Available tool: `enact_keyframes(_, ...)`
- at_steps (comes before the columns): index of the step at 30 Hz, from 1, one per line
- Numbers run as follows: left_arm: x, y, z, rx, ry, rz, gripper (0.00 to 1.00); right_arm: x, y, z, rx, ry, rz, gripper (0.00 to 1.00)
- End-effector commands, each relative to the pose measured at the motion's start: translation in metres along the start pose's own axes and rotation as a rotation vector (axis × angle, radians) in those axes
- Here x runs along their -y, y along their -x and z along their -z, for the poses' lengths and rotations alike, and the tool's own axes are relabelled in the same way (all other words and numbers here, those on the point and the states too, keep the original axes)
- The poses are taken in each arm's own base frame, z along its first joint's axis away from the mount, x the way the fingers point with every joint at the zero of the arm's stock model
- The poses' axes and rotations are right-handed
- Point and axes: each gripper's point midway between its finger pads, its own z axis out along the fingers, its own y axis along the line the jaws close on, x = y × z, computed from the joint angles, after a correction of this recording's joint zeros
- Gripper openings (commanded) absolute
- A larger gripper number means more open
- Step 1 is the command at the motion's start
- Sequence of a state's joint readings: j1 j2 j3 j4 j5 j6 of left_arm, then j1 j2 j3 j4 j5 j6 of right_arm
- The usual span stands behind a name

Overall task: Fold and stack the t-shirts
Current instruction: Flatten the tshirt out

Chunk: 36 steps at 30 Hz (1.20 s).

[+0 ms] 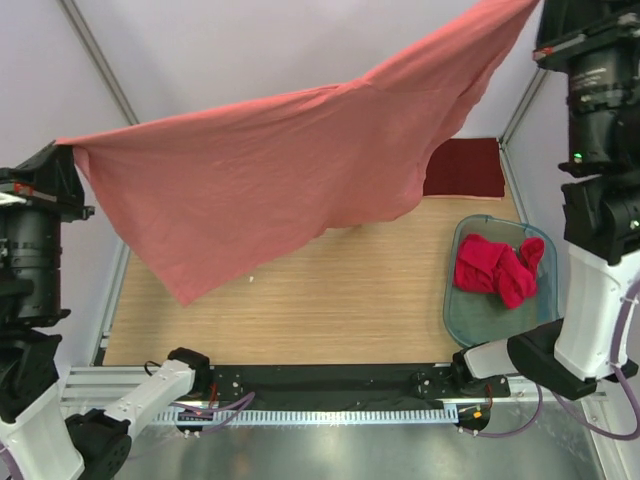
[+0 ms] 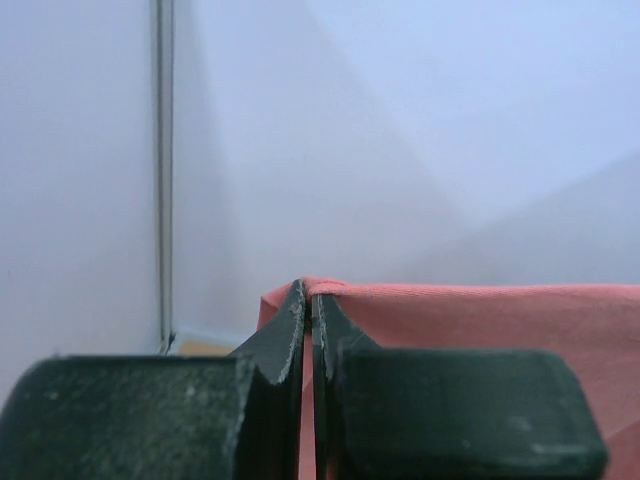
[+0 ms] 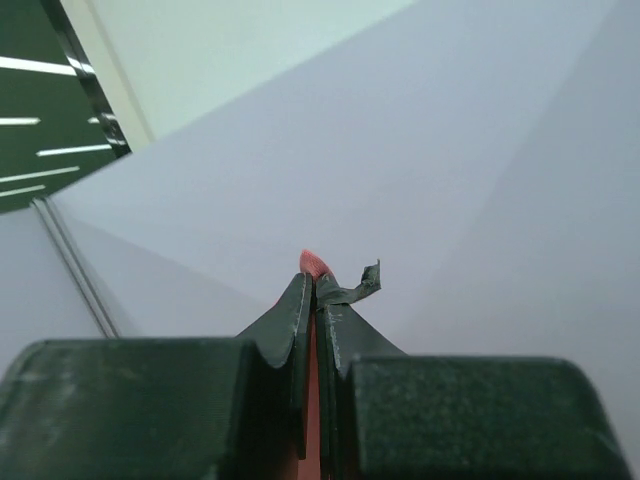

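Note:
A salmon-pink t-shirt (image 1: 290,170) hangs spread in the air, stretched between both raised arms above the table. My left gripper (image 1: 68,148) is shut on its left corner; in the left wrist view the salmon-pink cloth (image 2: 480,315) runs off rightward from my left gripper (image 2: 309,300). My right gripper (image 1: 535,8) is shut on the shirt's top right corner, and a nub of the cloth (image 3: 313,263) pokes past my right gripper (image 3: 315,288). A dark maroon t-shirt (image 1: 465,168) lies flat at the far right. Bright red t-shirts (image 1: 498,268) sit crumpled in the tub.
A translucent greenish plastic tub (image 1: 478,315) stands at the right side of the wooden table (image 1: 330,310). White enclosure walls and metal frame posts (image 1: 95,55) surround the table. A torn bit of black tape (image 3: 362,285) sticks out from the right finger.

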<state>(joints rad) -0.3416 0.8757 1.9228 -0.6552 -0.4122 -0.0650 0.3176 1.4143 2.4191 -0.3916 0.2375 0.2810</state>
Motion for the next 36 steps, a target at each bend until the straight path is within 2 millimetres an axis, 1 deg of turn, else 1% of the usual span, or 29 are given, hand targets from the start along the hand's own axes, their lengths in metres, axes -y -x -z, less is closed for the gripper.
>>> enact_keyframes(1,0.007,0.047,0.006,0.137,-0.058,0.005,0.0,-0.021,0.089,0.027,0.239,0.079,-0.029,0.01)
enact_keyframes(2,0.006,0.052,0.009,0.149,-0.061,0.007,0.01,-0.022,0.093,0.031,0.249,0.088,-0.028,0.01)
enact_keyframes(3,0.005,0.055,0.012,0.157,-0.061,0.009,0.01,-0.024,0.106,0.041,0.272,0.097,-0.035,0.01)
enact_keyframes(6,0.0,0.07,0.026,0.198,-0.067,0.027,0.0,-0.029,0.125,0.056,0.305,0.123,-0.049,0.01)
enact_keyframes(7,-0.001,0.076,0.032,0.216,-0.069,0.04,0.01,-0.032,0.138,0.067,0.329,0.134,-0.06,0.01)
enact_keyframes(9,-0.004,0.085,0.041,0.241,-0.073,0.057,0.01,-0.038,0.148,0.077,0.345,0.166,-0.081,0.01)
enact_keyframes(10,-0.005,0.088,0.044,0.25,-0.075,0.066,0.01,-0.04,0.159,0.088,0.364,0.18,-0.095,0.01)
enact_keyframes(14,-0.014,0.097,0.062,0.284,-0.068,0.071,0.01,-0.048,0.171,0.109,0.374,0.238,-0.143,0.01)
enact_keyframes(15,-0.015,0.092,0.062,0.275,-0.064,0.065,0.01,-0.051,0.172,0.113,0.37,0.254,-0.16,0.01)
enact_keyframes(16,-0.017,0.09,0.063,0.277,-0.059,0.059,0.01,-0.05,0.161,0.108,0.346,0.252,-0.16,0.01)
enact_keyframes(17,-0.018,0.091,0.064,0.291,-0.055,0.062,0.01,-0.05,0.164,0.114,0.354,0.257,-0.166,0.01)
enact_keyframes(18,-0.02,0.079,0.061,0.27,-0.041,0.048,0.01,-0.049,0.158,0.11,0.339,0.252,-0.167,0.01)
enact_keyframes(20,-0.022,0.067,0.056,0.253,-0.016,0.013,0.01,-0.044,0.133,0.096,0.287,0.231,-0.156,0.01)
enact_keyframes(21,-0.022,0.056,0.05,0.226,-0.004,0.003,0.01,-0.042,0.123,0.089,0.265,0.22,-0.146,0.01)
enact_keyframes(22,-0.02,0.031,0.036,0.168,0.008,-0.022,0.01,-0.036,0.098,0.074,0.219,0.195,-0.134,0.01)
enact_keyframes(23,-0.019,0.015,0.028,0.133,0.02,-0.04,0.01,-0.034,0.086,0.067,0.197,0.188,-0.127,0.01)
enact_keyframes(24,-0.017,0.004,0.019,0.119,0.032,-0.051,0.0,-0.03,0.065,0.054,0.161,0.171,-0.115,0.01)
enact_keyframes(25,-0.016,-0.033,0.004,0.042,0.051,-0.085,0.0,-0.024,0.036,0.042,0.107,0.153,-0.107,0.01)
enact_keyframes(26,-0.016,-0.049,-0.003,0.014,0.072,-0.094,0.0,-0.02,0.022,0.034,0.09,0.137,-0.098,0.01)
enact_keyframes(27,-0.015,-0.064,-0.012,-0.011,0.09,-0.091,0.0,-0.009,-0.019,0.019,0.021,0.103,-0.083,0.01)
enact_keyframes(28,-0.018,-0.078,-0.017,-0.035,0.115,-0.103,0.0,-0.003,-0.039,0.011,-0.007,0.09,-0.077,0.01)
enact_keyframes(29,-0.017,-0.111,-0.025,-0.097,0.128,-0.139,0.0,0.003,-0.057,0.003,-0.026,0.066,-0.072,0.01)
enact_keyframes(30,-0.02,-0.127,-0.03,-0.118,0.152,-0.162,0.0,0.015,-0.099,-0.007,-0.095,0.038,-0.052,0.01)
enact_keyframes(31,-0.022,-0.14,-0.038,-0.131,0.177,-0.183,0.0,0.021,-0.121,-0.012,-0.127,0.024,-0.045,0.01)
enact_keyframes(32,-0.029,-0.175,-0.04,-0.195,0.217,-0.239,0.0,0.027,-0.136,-0.017,-0.132,0.011,-0.041,0.01)
enact_keyframes(33,-0.032,-0.188,-0.043,-0.216,0.235,-0.269,0.0,0.038,-0.169,-0.019,-0.178,-0.011,-0.03,0.01)
enact_keyframes(34,-0.032,-0.207,-0.05,-0.254,0.243,-0.306,0.0,0.047,-0.199,-0.027,-0.207,-0.027,-0.021,0.01)
enact_keyframes(35,-0.036,-0.219,-0.053,-0.274,0.265,-0.33,0.0,0.054,-0.22,-0.029,-0.236,-0.039,-0.017,0.01)
enact_keyframes(36,-0.038,-0.245,-0.055,-0.318,0.268,-0.361,0.0,0.064,-0.253,-0.028,-0.286,-0.058,-0.009,0.01)
